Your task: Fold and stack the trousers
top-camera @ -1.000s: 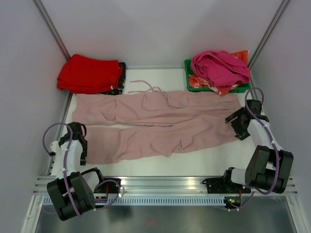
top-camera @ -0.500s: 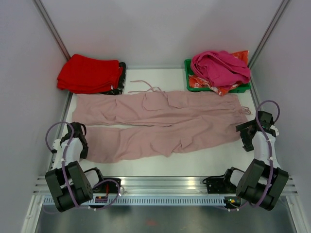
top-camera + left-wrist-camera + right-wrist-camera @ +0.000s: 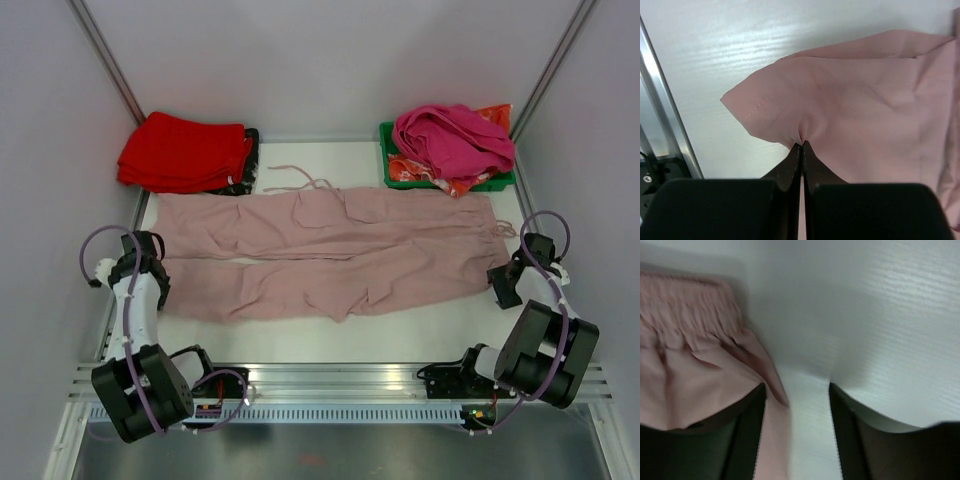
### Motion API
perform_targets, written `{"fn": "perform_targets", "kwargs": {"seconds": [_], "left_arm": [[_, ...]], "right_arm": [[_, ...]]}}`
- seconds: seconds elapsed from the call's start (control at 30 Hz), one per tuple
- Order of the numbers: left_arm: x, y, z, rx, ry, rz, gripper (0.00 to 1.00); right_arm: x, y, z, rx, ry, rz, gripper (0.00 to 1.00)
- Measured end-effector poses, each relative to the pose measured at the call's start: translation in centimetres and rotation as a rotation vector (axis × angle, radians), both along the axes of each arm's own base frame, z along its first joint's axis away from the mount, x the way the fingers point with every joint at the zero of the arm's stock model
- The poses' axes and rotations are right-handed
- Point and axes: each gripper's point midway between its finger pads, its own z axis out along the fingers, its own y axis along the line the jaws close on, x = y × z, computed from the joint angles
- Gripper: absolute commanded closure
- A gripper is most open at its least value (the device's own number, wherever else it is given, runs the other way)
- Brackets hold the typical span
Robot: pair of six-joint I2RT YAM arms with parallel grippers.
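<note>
White counter [image 3: 420, 325]: trousers [image 3: 330, 250] stretched left to right.
Left hand [image 3: 801, 146] pinches the hem [image 3: 747, 107]; right hand [image 3: 797, 386] gapes at the waistband [image 3: 685, 310].

A: What cloth were the trousers [image 3: 330, 255]?
B: Thin, soft and matt, finely creased, gathered at the waistband.
A: And the desk [image 3: 420, 326]?
B: Smooth white, faintly grained. Its rail [image 3: 661, 100] was brushed metal, and the left tool [image 3: 801, 146] looked like matt black plastic.
</note>
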Motion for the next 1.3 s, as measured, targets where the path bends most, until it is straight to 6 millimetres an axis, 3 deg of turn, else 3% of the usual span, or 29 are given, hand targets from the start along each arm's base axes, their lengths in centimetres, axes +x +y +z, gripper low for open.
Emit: {"fn": "perform_targets", "kwargs": {"seconds": [0.03,0.07,0.13,0.27,0.37,0.5,0.6,0.63,0.7,0.73,0.77,0.8,0.83,1.07,1.2,1.3], "left_arm": [[0.2,0.4,1.1,0.026,-0.014,-0.01,0.98],[0.4,0.8,2.1,0.049,-0.023,-0.018,0.98],[0.6,1.4,3.8,0.093,-0.04,-0.028,0.98],[0.5,2.2,5.0,0.138,-0.028,-0.034,0.98],[0.0,2.3,4.8,0.144,0.003,-0.029,0.98],[-0.7,2.4,4.4,0.148,0.044,-0.023,0.98],[-1.0,2.3,4.1,0.141,0.064,-0.027,0.98],[-1.0,2.3,4.1,0.14,0.069,-0.032,0.98],[-0.9,2.3,3.9,0.136,0.08,-0.048,0.98],[-0.7,2.3,3.8,0.134,0.08,-0.058,0.98],[-0.5,2.4,3.7,0.133,0.078,-0.068,0.98],[-0.3,2.3,3.7,0.127,0.073,-0.082,0.98],[0.0,2.2,3.7,0.124,0.066,-0.093,0.98],[0.8,1.8,3.0,0.102,0.043,-0.145,0.98],[0.9,1.8,2.9,0.1,0.043,-0.153,0.98],[1.0,1.8,2.9,0.102,0.039,-0.154,0.98]], "right_arm": [[0.0,-0.1,-0.3,0.0,0.012,0.0,0.51],[0.3,-0.4,-0.3,-0.01,0.009,0.002,0.74],[0.7,-0.9,-0.7,-0.024,0.009,0.004,1.0],[0.9,-1.3,-0.7,-0.033,0.028,0.0,1.0],[-0.5,-1.1,-0.6,-0.029,0.081,-0.009,1.0],[-3.4,-0.6,1.8,-0.068,0.113,-0.051,1.0],[-4.5,-0.4,3.3,-0.094,0.094,-0.076,1.0],[-4.4,-0.2,3.4,-0.09,0.085,-0.064,0.98],[-3.6,0.4,3.4,-0.058,0.056,-0.032,0.83],[-3.0,0.7,3.4,-0.042,0.031,-0.009,0.6],[-2.2,0.9,3.5,-0.031,0.005,0.012,0.49],[-1.5,1.0,3.5,-0.027,-0.015,0.04,0.3],[-1.0,1.1,3.4,-0.019,-0.026,0.062,0.24],[2.3,0.7,3.3,-0.021,-0.09,0.144,0.21],[3.7,0.2,2.6,-0.024,-0.117,0.144,0.33],[4.0,0.0,1.1,-0.011,-0.094,0.135,0.36]]}}
